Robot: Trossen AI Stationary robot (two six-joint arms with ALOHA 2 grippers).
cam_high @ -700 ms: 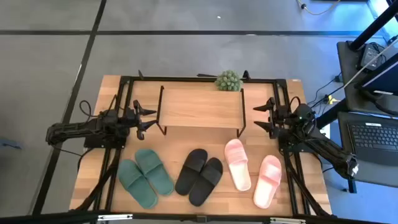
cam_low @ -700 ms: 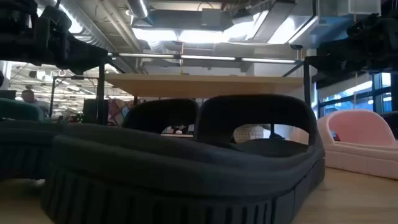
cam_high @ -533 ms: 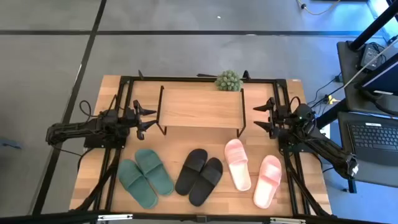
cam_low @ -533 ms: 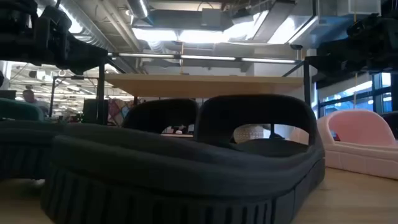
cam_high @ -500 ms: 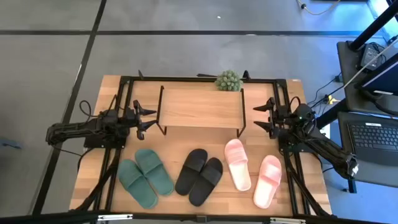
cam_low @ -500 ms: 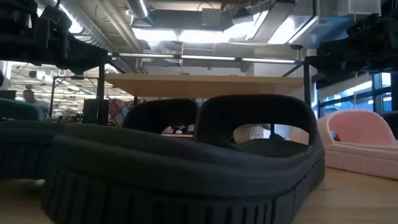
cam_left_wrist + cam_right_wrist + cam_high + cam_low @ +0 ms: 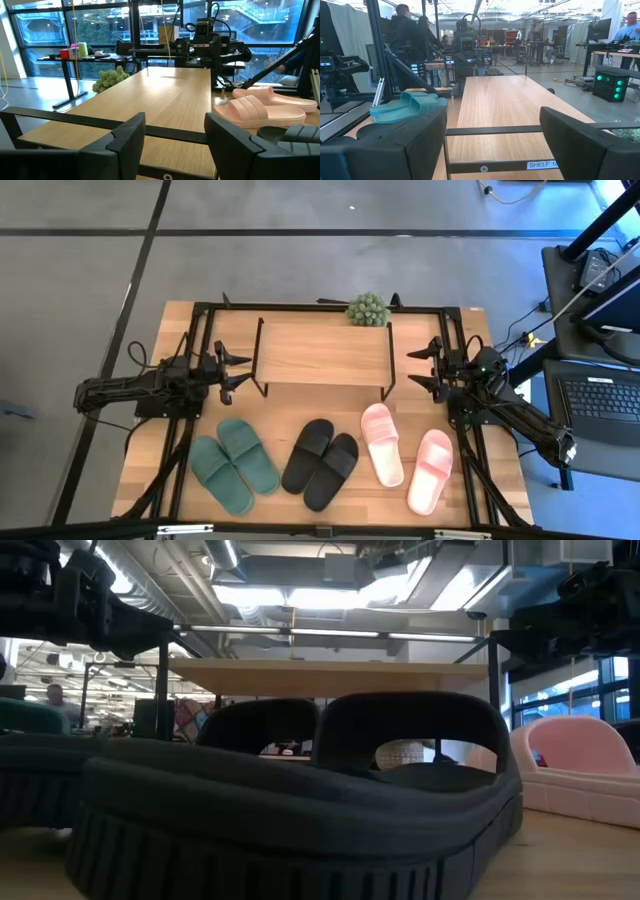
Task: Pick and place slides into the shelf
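Note:
Three pairs of slides lie soles down along the table's near side: the dark green pair [image 7: 235, 465] on the left, the black pair [image 7: 321, 463] in the middle, the pale pink pair [image 7: 406, 456] on the right. The shelf [image 7: 322, 353], a light wooden board on thin black legs, stands behind them at the middle. My left gripper [image 7: 236, 370] hovers open at the shelf's left end, and my right gripper [image 7: 420, 368] hovers open at its right end. Both face the shelf and touch nothing.
A small green plant [image 7: 366, 309] stands at the shelf's far edge. A black frame [image 7: 200, 320] runs around the table. In the low view the black slides [image 7: 300, 800] fill the foreground. People stand in the room beyond, seen in the right wrist view.

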